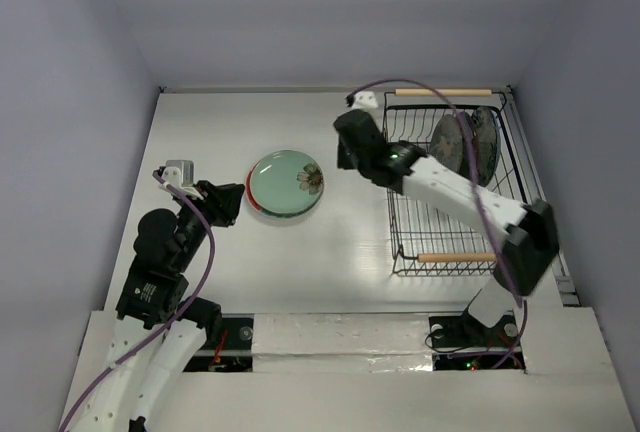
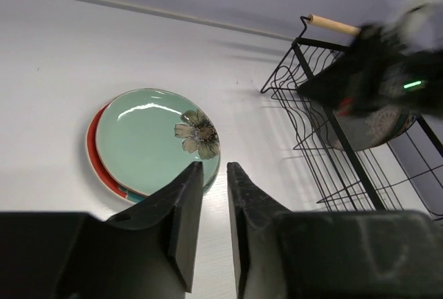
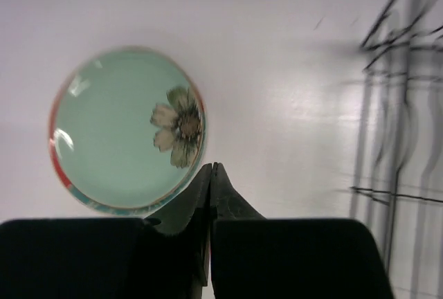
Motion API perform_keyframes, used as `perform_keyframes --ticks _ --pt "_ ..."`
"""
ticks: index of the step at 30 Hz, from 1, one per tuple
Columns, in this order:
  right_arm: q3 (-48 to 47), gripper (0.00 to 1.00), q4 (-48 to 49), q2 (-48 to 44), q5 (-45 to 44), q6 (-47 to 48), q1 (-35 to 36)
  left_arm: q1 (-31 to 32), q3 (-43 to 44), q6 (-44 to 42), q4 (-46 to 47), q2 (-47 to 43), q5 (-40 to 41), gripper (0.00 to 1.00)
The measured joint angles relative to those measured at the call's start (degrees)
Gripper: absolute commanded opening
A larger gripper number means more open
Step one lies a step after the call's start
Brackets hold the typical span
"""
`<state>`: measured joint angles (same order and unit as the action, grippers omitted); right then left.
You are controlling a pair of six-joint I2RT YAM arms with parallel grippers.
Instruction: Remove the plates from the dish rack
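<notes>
Bare counter (image 1: 335,252) is seen between the stacked plates (image 1: 285,184) and the dish rack (image 1: 455,257). The rack's near half is overhung by the right arm (image 1: 450,190) (two plates (image 1: 452,142) are stood upright at its far end).

A white table (image 1: 330,252) is enclosed on three sides: a pale grey back wall (image 1: 320,12) is set along its far edge, flanked by a left wall (image 1: 60,152) and a right wall (image 1: 590,102). A crinkled silver strip (image 1: 340,337) is fixed along the near edge.
</notes>
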<state>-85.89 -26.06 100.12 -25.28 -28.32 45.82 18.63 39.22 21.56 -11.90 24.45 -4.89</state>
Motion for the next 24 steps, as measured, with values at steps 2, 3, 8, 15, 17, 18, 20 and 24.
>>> perform_keyframes --ticks 2,3,8,15,17,18,20,24 --pt "0.5 0.00 -0.9 -7.7 -3.9 2.0 -0.4 0.0 0.0 0.0 0.0 0.0 0.0 0.05" --pt "0.5 0.00 -1.0 -11.3 -5.5 2.9 -0.9 0.0 0.0 0.0 0.0 0.0 0.0 0.02" --pt "1.9 0.32 -3.7 -26.1 -13.6 5.8 -10.2 0.0 0.0 0.0 0.0 0.0 0.1 0.00" --pt "8.8 0.50 -10.0 -28.7 -16.3 8.6 -22.9 0.0 0.0 0.0 0.0 0.0 0.2 0.23" --pt "9.1 0.49 -11.1 -26.8 -15.8 9.2 -24.1 0.0 0.0 0.0 0.0 0.0 0.2 0.27" --pt "9.1 0.49 -11.3 -25.6 -14.9 9.6 -24.9 0.0 0.0 0.0 0.0 0.1 0.2 0.27" --pt "9.1 0.49 -11.3 -23.6 -13.2 10.4 -27.1 0.0 0.0 0.0 0.0 0.1 0.2 0.29" --pt "9.1 0.47 -11.0 -19.9 -10.6 11.7 -30.6 0.0 0.0 0.0 0.0 0.1 0.2 0.30"
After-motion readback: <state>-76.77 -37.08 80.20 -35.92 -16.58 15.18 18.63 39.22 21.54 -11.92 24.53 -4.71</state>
